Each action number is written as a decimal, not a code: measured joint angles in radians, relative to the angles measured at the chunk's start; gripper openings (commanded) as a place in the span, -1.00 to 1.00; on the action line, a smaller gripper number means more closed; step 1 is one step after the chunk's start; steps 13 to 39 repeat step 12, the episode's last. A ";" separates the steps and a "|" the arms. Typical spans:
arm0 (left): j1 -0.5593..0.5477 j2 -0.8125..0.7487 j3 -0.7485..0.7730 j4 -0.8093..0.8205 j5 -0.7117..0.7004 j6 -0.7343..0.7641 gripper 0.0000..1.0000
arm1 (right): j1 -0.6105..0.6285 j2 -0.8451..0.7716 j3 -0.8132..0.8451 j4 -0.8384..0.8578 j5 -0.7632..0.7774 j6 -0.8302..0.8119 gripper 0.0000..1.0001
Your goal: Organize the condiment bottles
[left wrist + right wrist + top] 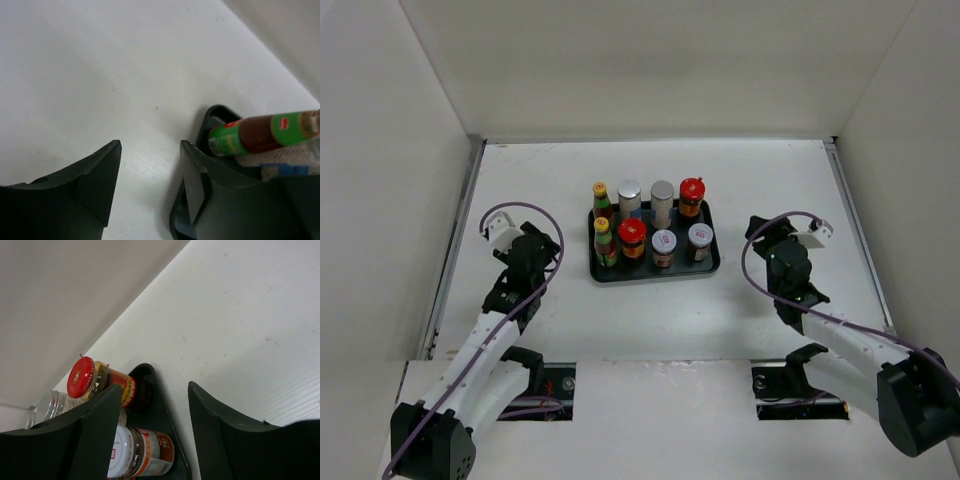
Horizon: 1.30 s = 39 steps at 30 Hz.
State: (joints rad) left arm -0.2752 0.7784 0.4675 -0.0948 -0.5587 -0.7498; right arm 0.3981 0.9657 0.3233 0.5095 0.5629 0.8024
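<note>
The condiment bottles stand in two rows on a black tray [711,262]. The back row holds a yellow-capped sauce bottle [601,199], two silver-lidded jars [629,197] [662,201] and a red-lidded jar [691,196]. In front are another yellow-capped bottle [605,241], a red-lidded jar [632,238] and two silver-lidded jars [663,246] [700,240]. My left gripper [546,250] [151,145] hangs open just left of the tray, nothing between its fingers. My right gripper [762,232] [155,386] stands open to the tray's right, also holding nothing.
White walls close in the table on the left, back and right. In the left wrist view the tray's corner [206,129] and a sauce bottle [260,135] lie beside the right finger. The right wrist view shows the red-lidded jar [100,380] and tray edge [162,412].
</note>
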 measured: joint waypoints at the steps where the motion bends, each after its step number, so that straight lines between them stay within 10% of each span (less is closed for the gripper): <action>1: 0.000 0.003 0.000 -0.019 0.011 0.003 0.05 | 0.000 0.005 -0.002 0.001 0.000 0.007 0.27; 39: 0.001 0.009 0.064 -0.078 0.103 0.010 0.01 | -0.037 0.032 -0.011 0.026 -0.039 0.035 0.34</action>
